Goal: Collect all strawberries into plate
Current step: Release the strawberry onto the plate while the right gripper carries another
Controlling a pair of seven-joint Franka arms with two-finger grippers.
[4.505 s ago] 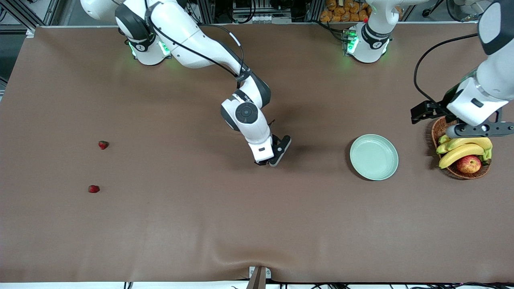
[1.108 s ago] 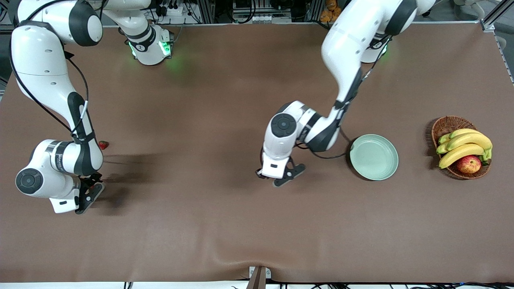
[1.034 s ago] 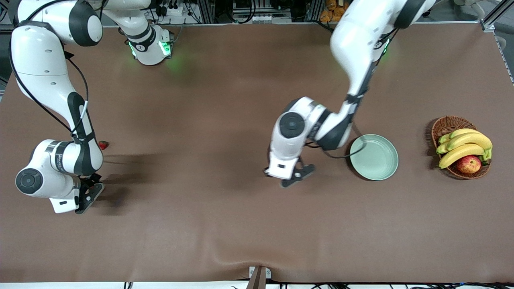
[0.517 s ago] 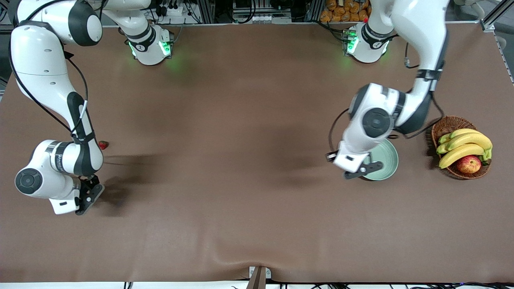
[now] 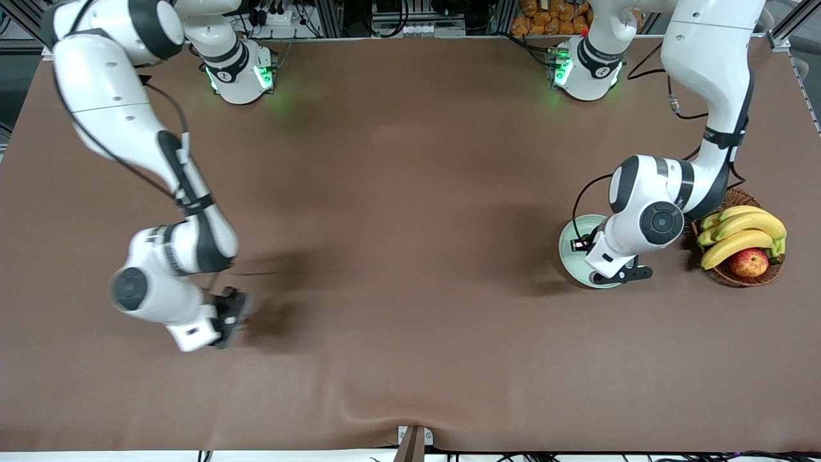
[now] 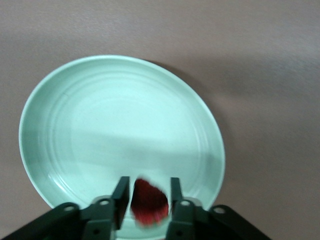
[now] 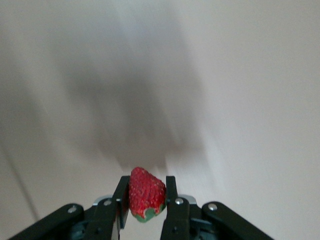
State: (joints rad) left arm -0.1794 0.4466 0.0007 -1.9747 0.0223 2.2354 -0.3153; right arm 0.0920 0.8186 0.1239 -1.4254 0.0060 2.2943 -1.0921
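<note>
My left gripper (image 5: 616, 277) hangs low over the pale green plate (image 5: 568, 247), at the edge nearer the front camera. In the left wrist view its jaws (image 6: 146, 184) stand slightly open. A blurred red strawberry (image 6: 149, 202) sits between them with a gap on each side, above the plate (image 6: 100, 125). My right gripper (image 5: 229, 316) is above bare table toward the right arm's end. In the right wrist view it (image 7: 146, 181) is shut on a second strawberry (image 7: 146, 192), red with a green cap, clear of the cloth.
A brown wicker basket (image 5: 713, 199) with bananas (image 5: 737, 240) and an apple (image 5: 748, 262) stands beside the plate at the left arm's end. The left arm's elbow hangs close over it. Brown cloth covers the table, with a ripple at the front edge.
The left arm swung from mid-table to over the plate and its jaws parted around the strawberry. The right gripper shut on its strawberry, lifted and moved toward the middle.
</note>
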